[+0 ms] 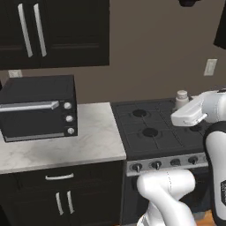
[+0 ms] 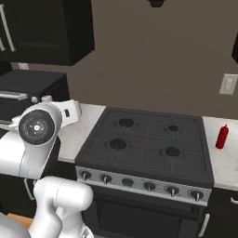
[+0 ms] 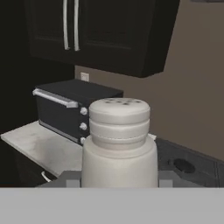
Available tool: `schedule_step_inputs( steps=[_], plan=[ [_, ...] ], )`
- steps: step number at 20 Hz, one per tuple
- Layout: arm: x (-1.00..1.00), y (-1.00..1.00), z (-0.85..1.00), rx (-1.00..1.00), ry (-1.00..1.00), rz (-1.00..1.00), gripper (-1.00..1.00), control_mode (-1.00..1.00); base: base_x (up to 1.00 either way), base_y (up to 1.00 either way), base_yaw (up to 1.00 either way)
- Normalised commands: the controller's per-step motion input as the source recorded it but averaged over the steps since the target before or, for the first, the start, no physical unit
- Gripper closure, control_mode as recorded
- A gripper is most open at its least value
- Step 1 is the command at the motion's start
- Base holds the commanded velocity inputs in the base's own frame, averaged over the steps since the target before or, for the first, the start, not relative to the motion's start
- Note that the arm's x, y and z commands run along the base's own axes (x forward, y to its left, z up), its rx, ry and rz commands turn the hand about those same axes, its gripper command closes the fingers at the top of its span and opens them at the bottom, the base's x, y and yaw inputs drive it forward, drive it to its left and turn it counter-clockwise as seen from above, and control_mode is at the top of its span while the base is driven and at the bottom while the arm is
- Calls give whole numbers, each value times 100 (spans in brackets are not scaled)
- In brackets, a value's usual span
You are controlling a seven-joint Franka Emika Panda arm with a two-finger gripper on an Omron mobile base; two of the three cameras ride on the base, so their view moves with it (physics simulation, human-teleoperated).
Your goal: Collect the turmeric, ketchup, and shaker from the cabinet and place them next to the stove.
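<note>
Pincer (image 3: pixel 119 181) grips shaker (image 3: pixel 119 144) in front of stove (image 2: pixel 144 144); ketchup (image 2: pixel 222 136) already placed. Next: lower shaker onto counter (image 1: pixel 62 145).

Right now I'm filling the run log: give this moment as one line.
end effector: shut on shaker | position: in front of stove | ketchup: on counter right of stove | turmeric: unseen

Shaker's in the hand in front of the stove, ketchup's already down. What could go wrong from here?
The shaker hangs in front of the stove; released here, it may fall to the floor. The hand seems to hold only its lower body, so a quick swing might loosen it. Setting it down near the ketchup could knock that slim bottle over.
</note>
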Motion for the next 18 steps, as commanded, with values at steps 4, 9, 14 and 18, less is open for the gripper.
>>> schedule_step_inputs(
  steps=[4, 9, 14, 18],
  plan=[
    [0, 0, 0, 0, 0, 0, 100, 100, 55, 53, 0],
    [0, 0, 0, 0, 0, 0, 100, 100, 67, 34, 0],
    [29, 0, -2, 3, -5, 2, 100, -100, 45, 4, 0],
    [82, 0, -25, 7, -11, 16, 100, -100, 0, 0, 0]
  ],
)
